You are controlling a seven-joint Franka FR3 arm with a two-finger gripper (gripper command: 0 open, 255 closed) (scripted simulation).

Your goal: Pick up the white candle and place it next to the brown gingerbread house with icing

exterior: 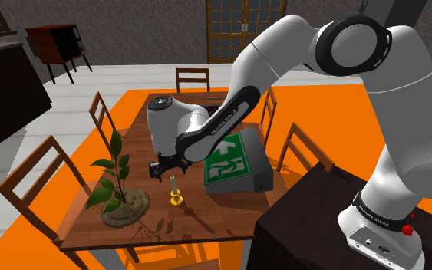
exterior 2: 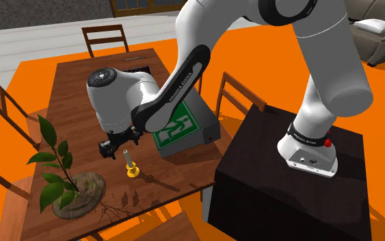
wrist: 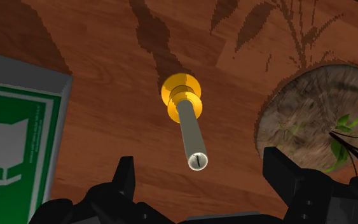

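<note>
Black fingers of the gripper (wrist: 199,167) stand wide apart, gripping nothing, just above the pale candle (wrist: 189,130). Upright in its gold holder (wrist: 182,95), the candle stands on bare wood of the table (wrist: 95,63). It sits between the grey box (wrist: 18,140) with a green exit sign and the plant's round base (wrist: 304,121), apart from both and near the table's edge.

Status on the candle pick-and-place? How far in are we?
Done: approach only. The gripper hovers over the candle, fingers open either side of it, not touching.
In hand: nothing. The candle stands upright in its yellow holder on the wooden table, between the plant and the green sign box.
Left: lower, close, lift, then set it beside the gingerbread house.
</note>
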